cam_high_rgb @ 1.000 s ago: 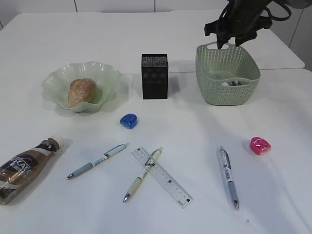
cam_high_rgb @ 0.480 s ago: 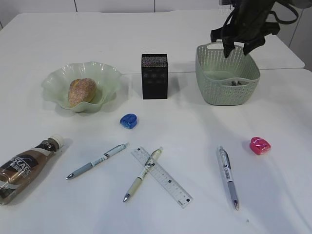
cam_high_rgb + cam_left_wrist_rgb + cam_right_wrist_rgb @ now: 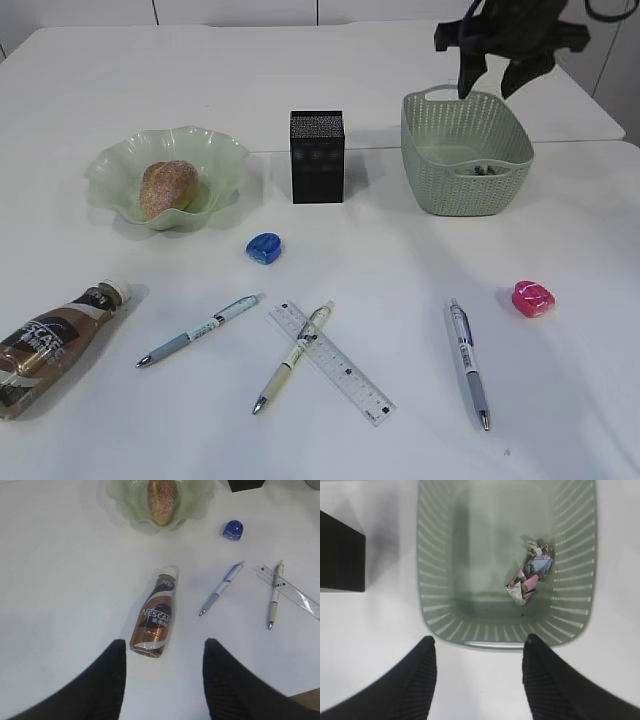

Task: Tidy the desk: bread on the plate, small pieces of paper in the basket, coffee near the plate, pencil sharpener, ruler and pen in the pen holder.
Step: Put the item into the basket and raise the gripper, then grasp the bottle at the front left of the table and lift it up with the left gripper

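Observation:
The bread (image 3: 167, 187) lies in the plate (image 3: 215, 150). The coffee (image 3: 52, 342) lies on its side at the front left. My left gripper (image 3: 164, 647) is open and empty high above the desk. My right gripper (image 3: 495, 75) is open and empty above the far rim of the basket (image 3: 465, 150). Crumpled paper (image 3: 530, 575) lies inside the basket. The pen holder (image 3: 317, 156) stands mid-desk. A blue sharpener (image 3: 264, 247), a pink sharpener (image 3: 533, 298), the ruler (image 3: 345, 372) and three pens (image 3: 198, 331) (image 3: 293, 357) (image 3: 468, 362) lie on the desk.
One pen lies across the ruler. The desk's far edge runs just behind the basket. The pen holder (image 3: 340, 555) stands left of the basket (image 3: 440, 605) with a gap between them. The left gripper does not show in the exterior view.
My right gripper has shifted slightly right and lifted above the basket's far rim, staying open. Nothing on the desk has moved.

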`<move>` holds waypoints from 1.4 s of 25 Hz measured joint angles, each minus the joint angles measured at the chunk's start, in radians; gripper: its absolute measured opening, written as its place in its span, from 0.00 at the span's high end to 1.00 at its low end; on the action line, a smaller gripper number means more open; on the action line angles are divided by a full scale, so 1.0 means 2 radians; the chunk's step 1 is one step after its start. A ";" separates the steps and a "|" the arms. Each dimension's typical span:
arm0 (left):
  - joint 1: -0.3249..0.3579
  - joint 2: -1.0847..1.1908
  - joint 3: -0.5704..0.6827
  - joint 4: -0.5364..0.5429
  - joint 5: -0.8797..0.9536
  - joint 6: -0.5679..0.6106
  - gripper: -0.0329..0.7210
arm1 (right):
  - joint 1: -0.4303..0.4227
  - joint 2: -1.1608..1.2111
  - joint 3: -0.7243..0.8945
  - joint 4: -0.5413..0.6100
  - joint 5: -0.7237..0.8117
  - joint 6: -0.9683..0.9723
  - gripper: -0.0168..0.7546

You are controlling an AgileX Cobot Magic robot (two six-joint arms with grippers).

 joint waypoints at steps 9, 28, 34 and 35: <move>0.000 0.015 0.000 0.000 0.000 -0.005 0.28 | 0.000 -0.161 0.104 0.048 0.004 0.000 0.41; 0.000 0.230 0.000 0.040 -0.010 -0.005 0.19 | 0.000 -0.413 0.411 0.079 0.007 -0.009 0.41; 0.000 0.243 0.000 0.054 -0.012 -0.005 0.19 | 0.000 -0.414 0.412 0.083 0.007 0.007 0.40; 0.000 0.243 0.000 0.055 -0.012 -0.005 0.20 | 0.000 -0.414 0.412 0.086 0.007 0.008 0.39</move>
